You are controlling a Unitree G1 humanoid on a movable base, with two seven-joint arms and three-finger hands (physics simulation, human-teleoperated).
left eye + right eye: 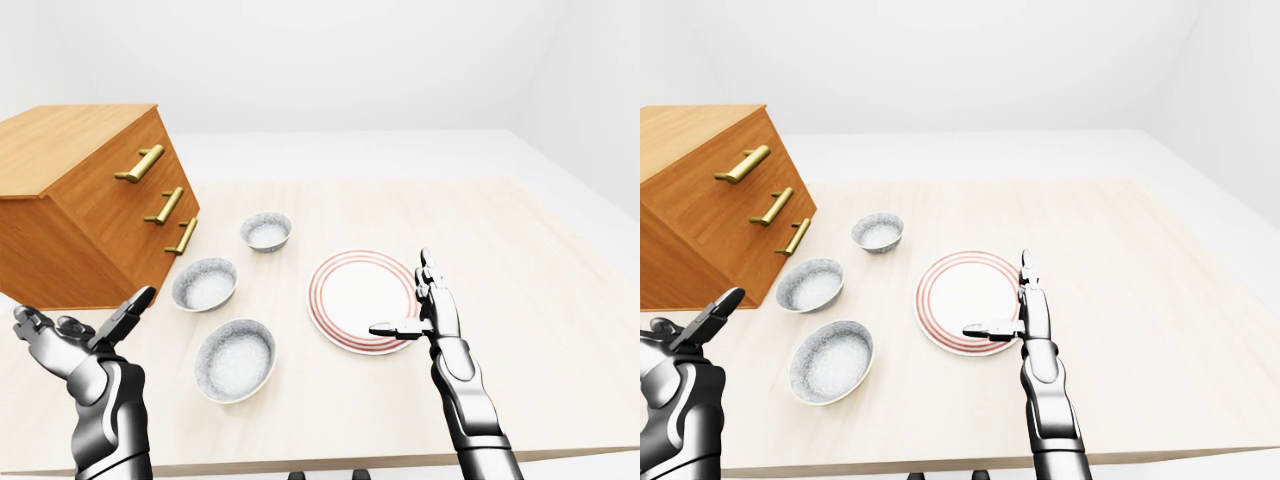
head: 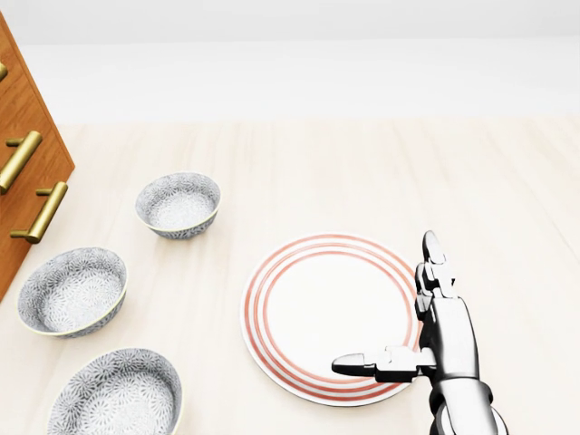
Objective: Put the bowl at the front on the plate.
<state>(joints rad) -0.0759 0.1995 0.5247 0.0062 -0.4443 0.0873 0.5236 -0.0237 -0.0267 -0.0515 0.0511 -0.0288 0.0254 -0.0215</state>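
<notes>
Three grey patterned bowls stand in a row on the table left of a white plate with red rings (image 1: 362,300). The lowest bowl (image 1: 235,360) is nearest the bottom of the left-eye view, the middle bowl (image 1: 205,284) and the upper bowl (image 1: 266,231) lie above it. My right hand (image 1: 412,305) is open over the plate's right rim, fingers straight, thumb pointing left. Left of the lowest bowl and apart from it, my left hand (image 1: 85,325) is open and empty at the view's lower left.
A wooden drawer chest (image 1: 90,200) with brass handles stands tilted at the left, close to the middle bowl. The light wooden table (image 1: 540,300) stretches to the right of the plate; its near edge runs along the bottom of the eye views.
</notes>
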